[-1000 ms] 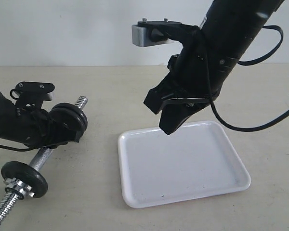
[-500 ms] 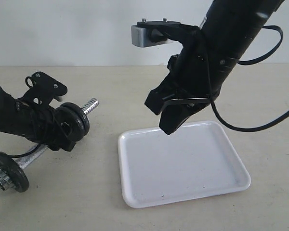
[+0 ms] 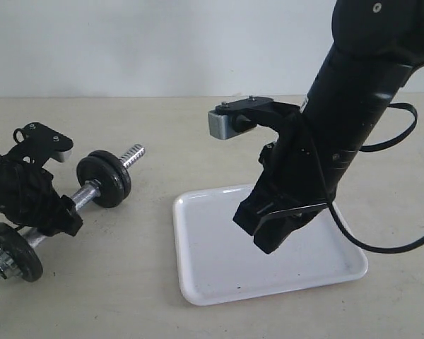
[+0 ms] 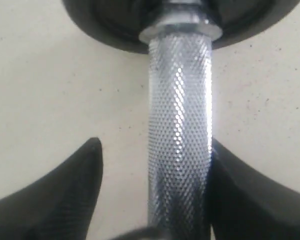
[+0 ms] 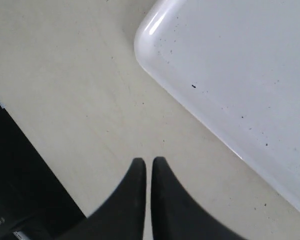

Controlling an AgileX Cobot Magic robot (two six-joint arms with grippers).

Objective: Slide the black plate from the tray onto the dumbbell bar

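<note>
Straddling the dumbbell bar [image 3: 85, 195], the left end effector [image 3: 60, 220] sits low on the left of the beige surface [image 3: 127, 296]. In its wrist view the fingers [image 4: 65, 200] are spread to either side of the knurled middle of the bar: one shows a clear gap, the other lies just beside the metal.

The black plate [image 3: 104, 178] is threaded on the bar near its upper spiral end. A second black disc [image 3: 14, 252] sits at the lower end, against silver collar nuts. The white tray [image 3: 219, 265] lies bare.

The right end effector [image 3: 268, 242] hangs just above the tray, its fingers [image 5: 135, 190] pressed together with nothing between them.

Judging from the bare tray, nothing has been placed there yet. The next move likely calls for the left arm to close on the bar and lift it.
</note>
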